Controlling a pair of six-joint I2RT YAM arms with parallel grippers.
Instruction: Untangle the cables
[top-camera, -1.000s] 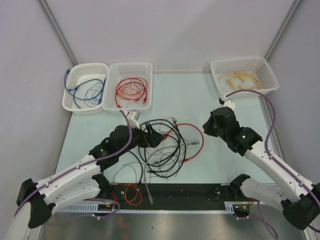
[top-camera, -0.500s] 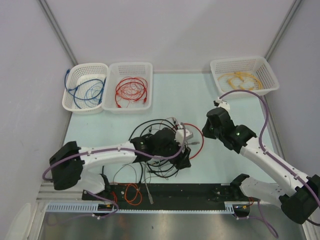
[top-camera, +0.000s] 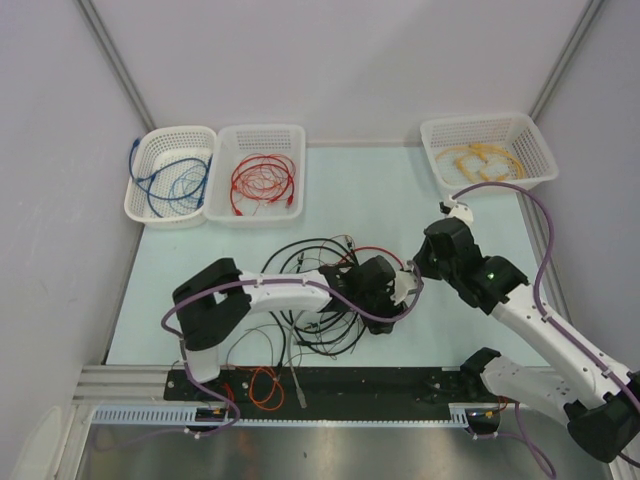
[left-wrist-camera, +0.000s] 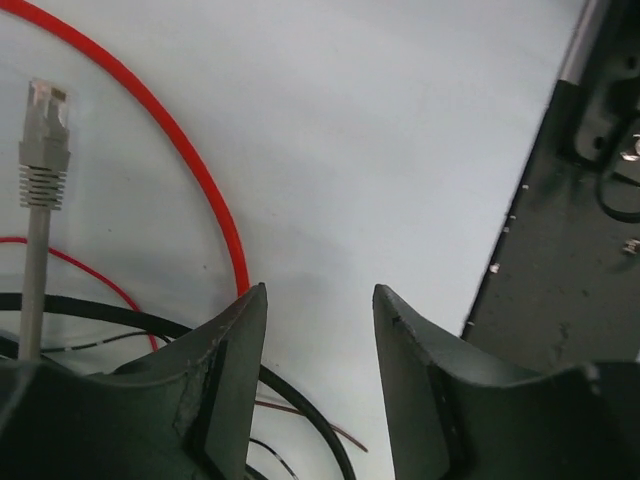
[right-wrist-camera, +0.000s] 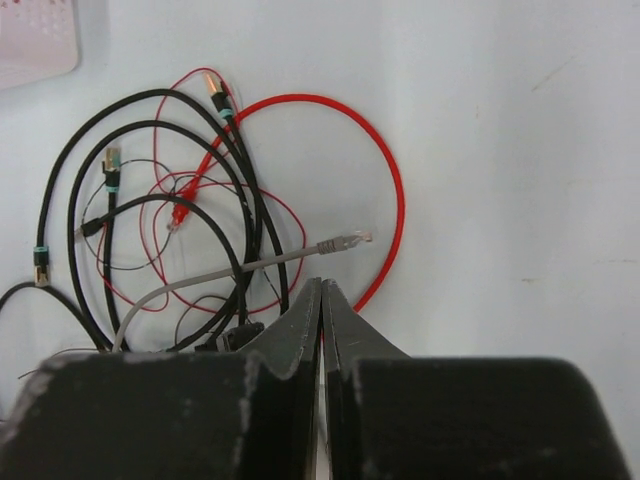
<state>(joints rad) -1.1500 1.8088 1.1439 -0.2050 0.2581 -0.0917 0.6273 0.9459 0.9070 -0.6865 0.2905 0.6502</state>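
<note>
The cables (top-camera: 320, 290) lie tangled mid-table: black loops, a thick red loop, thin red wire and a grey cable. My left gripper (top-camera: 403, 292) reaches across the tangle to its right edge. In the left wrist view it (left-wrist-camera: 320, 295) is open and empty, low over the table, with the thick red cable (left-wrist-camera: 170, 130), the grey plug (left-wrist-camera: 45, 125) and a black cable (left-wrist-camera: 300, 410) beside its left finger. My right gripper (top-camera: 422, 268) hovers just right of the tangle. In the right wrist view it (right-wrist-camera: 322, 287) is shut and empty above the red loop (right-wrist-camera: 395, 200) and grey plug (right-wrist-camera: 345, 241).
Three white baskets stand at the back: one with blue cables (top-camera: 170, 175), one with red cables (top-camera: 262, 170), one with yellow cables (top-camera: 490, 150). A black strip (top-camera: 380, 385) runs along the near edge, with an orange cable (top-camera: 262, 385) on it.
My left arm has swung from the tangle's middle to its right edge. The right gripper has shifted only slightly.
</note>
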